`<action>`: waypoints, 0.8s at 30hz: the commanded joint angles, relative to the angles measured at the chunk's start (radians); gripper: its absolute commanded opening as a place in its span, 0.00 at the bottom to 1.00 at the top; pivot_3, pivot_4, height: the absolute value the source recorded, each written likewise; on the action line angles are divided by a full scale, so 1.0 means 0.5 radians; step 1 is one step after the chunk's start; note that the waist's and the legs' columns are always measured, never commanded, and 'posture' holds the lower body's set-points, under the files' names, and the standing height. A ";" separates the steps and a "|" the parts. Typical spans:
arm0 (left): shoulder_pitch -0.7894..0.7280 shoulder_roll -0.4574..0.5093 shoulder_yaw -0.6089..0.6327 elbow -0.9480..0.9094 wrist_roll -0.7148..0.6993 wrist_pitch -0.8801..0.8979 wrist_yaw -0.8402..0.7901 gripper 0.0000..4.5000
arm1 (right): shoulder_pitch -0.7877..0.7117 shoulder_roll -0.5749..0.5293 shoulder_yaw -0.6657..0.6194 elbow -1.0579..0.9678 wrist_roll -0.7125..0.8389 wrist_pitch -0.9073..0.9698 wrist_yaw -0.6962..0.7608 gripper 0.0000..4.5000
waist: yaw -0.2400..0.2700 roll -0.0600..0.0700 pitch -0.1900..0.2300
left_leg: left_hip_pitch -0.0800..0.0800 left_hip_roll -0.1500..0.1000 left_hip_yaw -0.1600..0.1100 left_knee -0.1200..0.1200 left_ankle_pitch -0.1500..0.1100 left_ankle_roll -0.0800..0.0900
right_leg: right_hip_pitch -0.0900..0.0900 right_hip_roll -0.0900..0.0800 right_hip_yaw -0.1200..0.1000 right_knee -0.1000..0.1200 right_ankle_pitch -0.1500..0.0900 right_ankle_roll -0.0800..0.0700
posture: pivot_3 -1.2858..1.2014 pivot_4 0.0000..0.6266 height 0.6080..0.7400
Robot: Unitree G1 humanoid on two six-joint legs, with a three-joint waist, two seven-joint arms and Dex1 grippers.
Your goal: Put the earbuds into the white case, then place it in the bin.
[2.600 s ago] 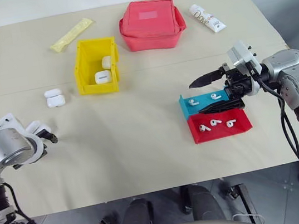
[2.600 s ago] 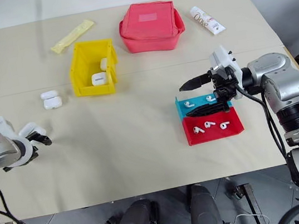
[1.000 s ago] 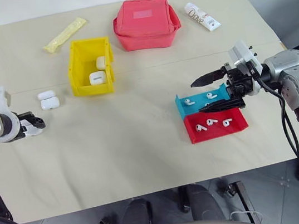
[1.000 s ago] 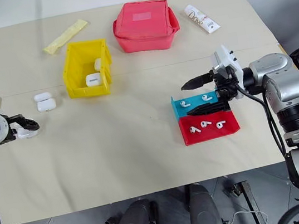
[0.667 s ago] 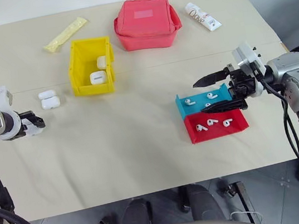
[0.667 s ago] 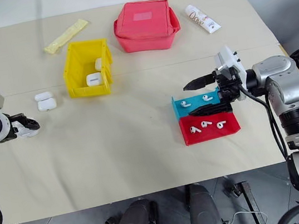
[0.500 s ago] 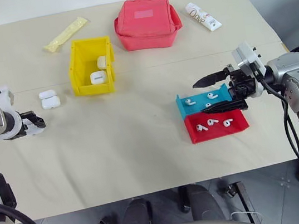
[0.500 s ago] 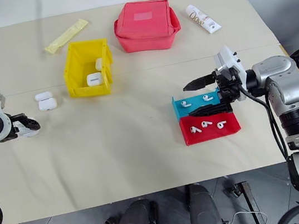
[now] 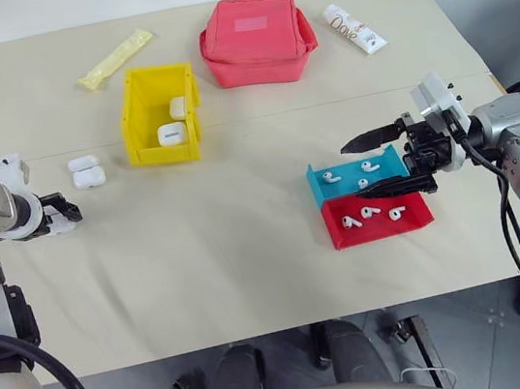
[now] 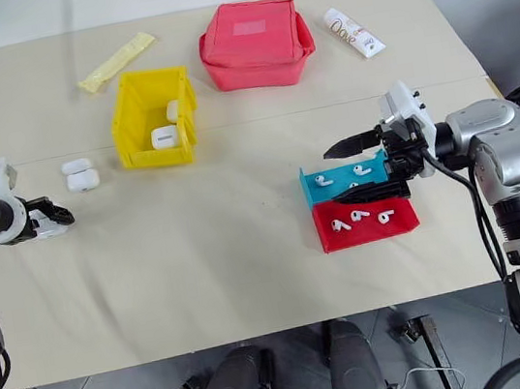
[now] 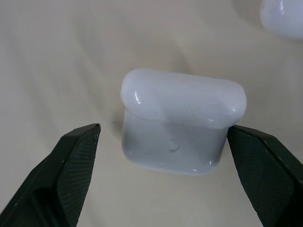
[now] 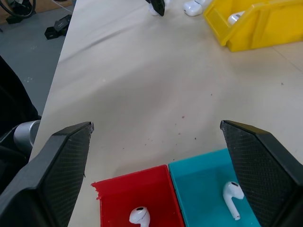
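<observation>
Bracketing a white case on the worktop with your spread left gripper, you are needing to close next, while your right gripper is hanging spread over the earbuds.

A bright yellow open-top plastic bin sits left of centre on the table, two small white cases inside and two more just left. Behind-right lies a red fabric pouch. Right, a teal tray adjoins a red tray, both holding tiny white earbuds.
</observation>
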 commanded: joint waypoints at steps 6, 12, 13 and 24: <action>-0.107 -0.053 -0.034 0.176 0.271 -0.074 -0.203 0.99 | 0.004 -0.053 -0.081 -0.082 0.008 0.012 0.080 1.00 | 0.013 0.000 0.000 | 0.000 0.000 0.000 0.000 0.000 0.000 | 0.000 -0.001 0.000 0.001 0.000 0.001 | 0.52 0.24 1.00; -0.134 -0.072 -0.124 0.248 0.381 -0.009 -0.347 0.99 | 0.014 -0.060 -0.086 -0.098 0.009 0.015 0.073 1.00 | 0.023 0.000 0.000 | 0.000 0.000 0.001 0.001 0.000 0.001 | 0.000 -0.002 0.001 0.001 0.001 0.002 | 0.52 0.24 1.00; -0.134 -0.074 -0.138 0.252 0.396 -0.008 -0.367 0.99 | 0.017 -0.061 -0.086 -0.099 0.008 0.012 0.074 1.00 | 0.022 0.000 0.000 | 0.000 0.000 0.001 0.001 0.000 0.001 | 0.000 -0.002 0.001 0.001 0.001 0.002 | 0.52 0.24 1.00; -0.146 -0.117 -0.172 0.352 0.552 -0.049 -0.483 0.99 | 0.032 -0.063 -0.096 -0.124 0.011 0.019 0.063 1.00 | 0.019 0.001 0.000 | 0.001 0.002 0.002 0.000 0.000 0.001 | 0.000 -0.002 0.001 0.001 0.001 0.002 | 0.52 0.24 1.00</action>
